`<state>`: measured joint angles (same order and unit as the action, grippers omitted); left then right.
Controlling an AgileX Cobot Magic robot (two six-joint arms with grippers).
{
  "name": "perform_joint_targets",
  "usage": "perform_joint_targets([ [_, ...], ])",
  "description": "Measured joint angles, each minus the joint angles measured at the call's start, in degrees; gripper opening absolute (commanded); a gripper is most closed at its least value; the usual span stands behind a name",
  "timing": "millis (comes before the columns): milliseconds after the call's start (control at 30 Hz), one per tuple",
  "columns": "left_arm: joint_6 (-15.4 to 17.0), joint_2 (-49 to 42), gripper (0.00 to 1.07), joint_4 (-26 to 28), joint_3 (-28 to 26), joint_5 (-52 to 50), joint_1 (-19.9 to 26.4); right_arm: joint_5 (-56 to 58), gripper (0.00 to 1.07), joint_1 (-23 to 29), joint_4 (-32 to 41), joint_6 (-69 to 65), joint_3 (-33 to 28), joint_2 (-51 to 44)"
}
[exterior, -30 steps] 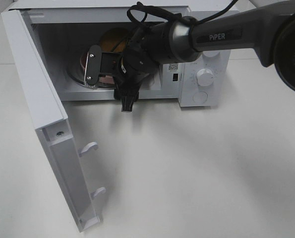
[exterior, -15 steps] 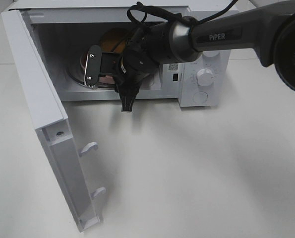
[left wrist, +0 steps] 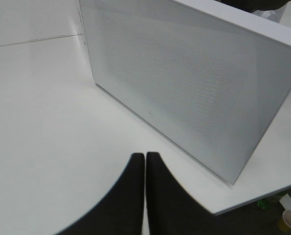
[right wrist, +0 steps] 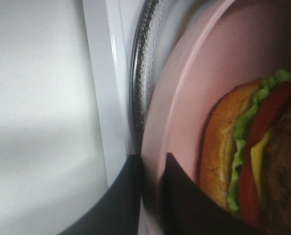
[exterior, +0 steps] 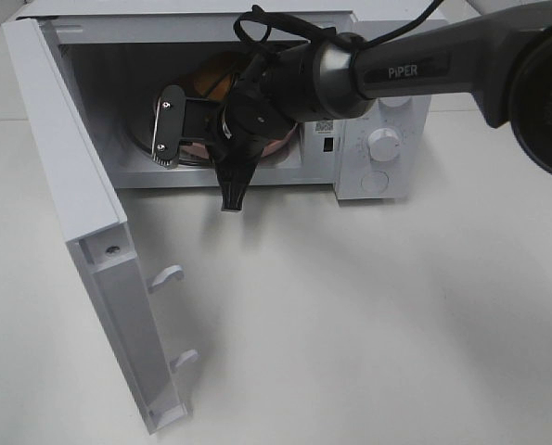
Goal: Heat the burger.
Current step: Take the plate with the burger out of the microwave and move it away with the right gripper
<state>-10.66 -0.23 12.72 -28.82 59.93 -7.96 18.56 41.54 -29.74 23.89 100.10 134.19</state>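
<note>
White desk (exterior: 368,324) is seen under a white microwave (exterior: 387,139), whose door (exterior: 81,232) is swung wide open toward the left of the high view. Inside the cavity, the burger (right wrist: 255,156) is found lying on a pink plate (right wrist: 184,98), which is carried by the glass turntable (right wrist: 138,88). In the right wrist view, bun, lettuce, tomato, cheese and patty layers are shown close to the fingers. The right hand (right wrist: 152,196) is reached into the cavity, and its two dark fingers are pressed onto the rim of the pink plate, one on each face of it. The left hand (left wrist: 145,196) is kept outside, beside the perforated face of the door, with its fingers pressed together on nothing.
</note>
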Motion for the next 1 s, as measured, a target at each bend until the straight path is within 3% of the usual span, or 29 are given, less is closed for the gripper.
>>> perform_joint_targets([
  [400, 0.00, 0.00, 0.00, 0.00, 0.00, 0.00, 0.00, 1.20, 0.00, 0.06, 0.57, 0.63, -0.06, -0.57],
  [600, 0.00, 0.00, 0.00, 0.00, 0.00, 0.00, 0.00, 5.16, 0.00, 0.11, 5.44, 7.51, -0.06, -1.78],
  [1000, 0.00, 0.00, 0.00, 0.00, 0.00, 0.00, 0.00, 9.05, 0.00, 0.86, 8.65, 13.98, -0.06, -3.04],
])
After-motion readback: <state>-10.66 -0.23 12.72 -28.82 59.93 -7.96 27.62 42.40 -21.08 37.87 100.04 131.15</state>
